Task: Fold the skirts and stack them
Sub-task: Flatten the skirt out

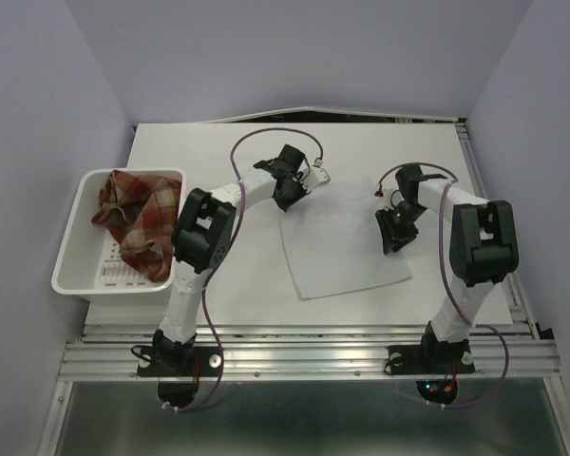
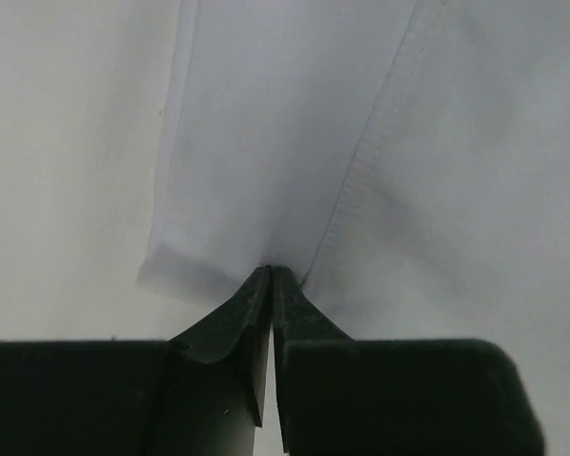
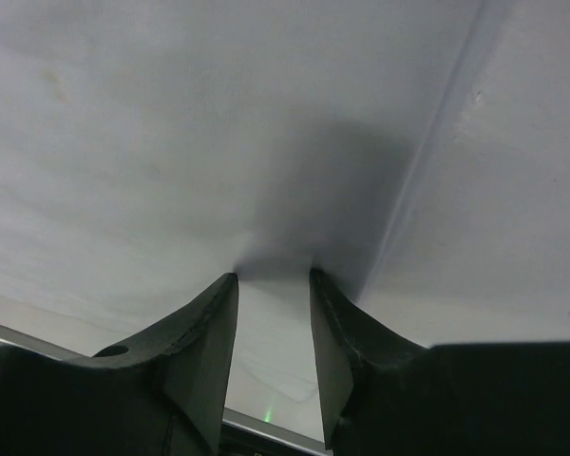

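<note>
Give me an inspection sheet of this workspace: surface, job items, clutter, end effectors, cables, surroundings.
Surface: white table.
Job's things: white skirt spread flat mid-table; plaid skirt bunched in bin at left.
Clutter: nothing seen.
End effectors: left end effector shut on white skirt's far left corner; right end effector partly shut, tips at the cloth.
Cables: purple cable loops by each wrist.
Surroundings: lilac walls; metal rail at near edge.

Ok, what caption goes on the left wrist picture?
Left hand shut on the edge of the white skirt.
</note>
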